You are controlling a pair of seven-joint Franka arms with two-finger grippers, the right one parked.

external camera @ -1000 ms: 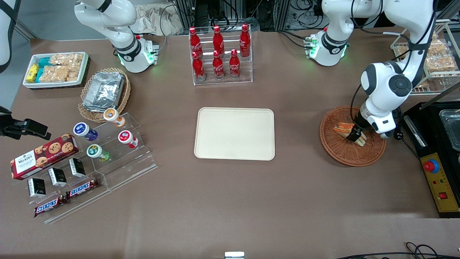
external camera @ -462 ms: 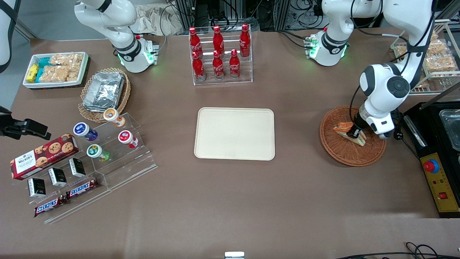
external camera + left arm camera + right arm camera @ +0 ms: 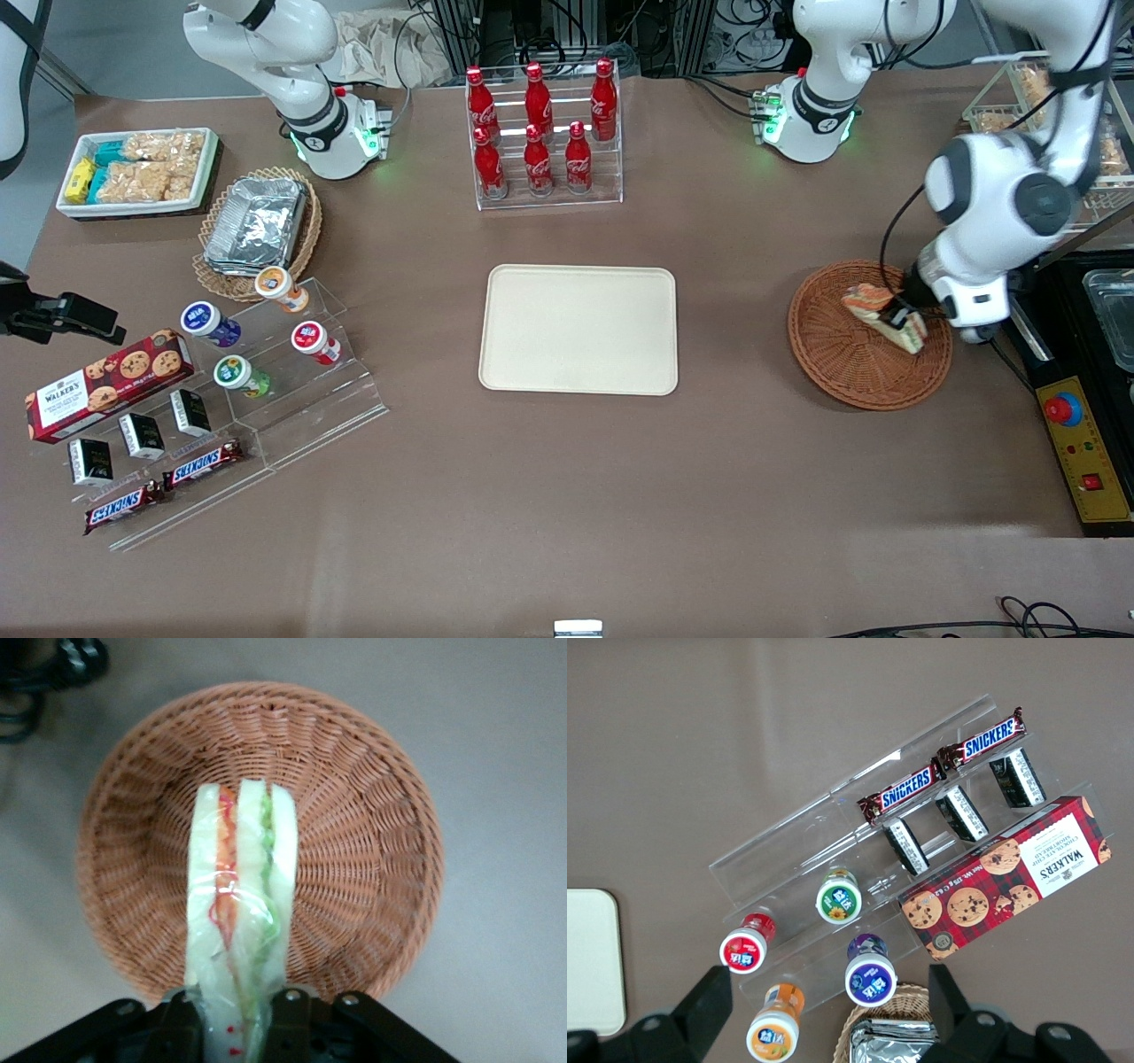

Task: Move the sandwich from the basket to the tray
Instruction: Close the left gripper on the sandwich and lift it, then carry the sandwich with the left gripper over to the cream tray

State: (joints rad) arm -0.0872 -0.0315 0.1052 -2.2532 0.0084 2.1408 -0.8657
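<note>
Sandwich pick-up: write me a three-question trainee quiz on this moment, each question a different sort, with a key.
1. True or false: the gripper has its fingers shut on the sandwich.
2. Multiple choice: what lies on the tray right now?
A. the sandwich
B. a cola bottle
C. nothing
3. Fill in: seen from the wrist camera, the sandwich hangs above the round woven ____.

Key
1. True. In the wrist view the fingers press the wrapped sandwich from both sides.
2. C. The tray is bare.
3. basket. It lies toward the working arm's end of the table.
</note>
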